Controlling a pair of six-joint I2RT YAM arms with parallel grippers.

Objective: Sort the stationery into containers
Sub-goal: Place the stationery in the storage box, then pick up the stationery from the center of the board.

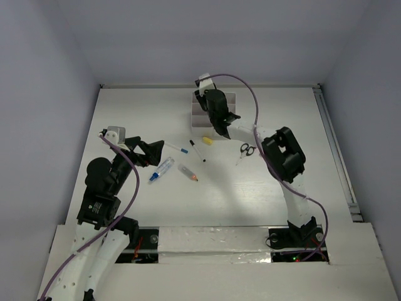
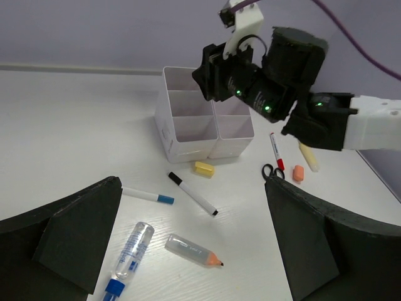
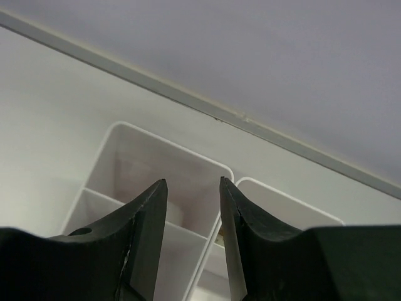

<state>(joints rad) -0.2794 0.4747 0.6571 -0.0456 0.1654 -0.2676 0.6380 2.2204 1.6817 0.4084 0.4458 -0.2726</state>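
white two-column tray [image 3: 156, 166] of open compartments under my right fingers [image 3: 141, 238], parted, empty; left fingers [image 2: 75, 232] spread wide above loose pens [image 2: 193, 194].

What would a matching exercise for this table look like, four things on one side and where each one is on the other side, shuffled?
Things:
1. yellow eraser
2. orange eraser
3. blue-capped pen
4. right gripper

Places:
A. above the organiser tray
B. next to the scissors
C. just in front of the organiser tray's near wall
D. left of the black-capped pen

Pairs: 1-C, 2-B, 3-D, 4-A
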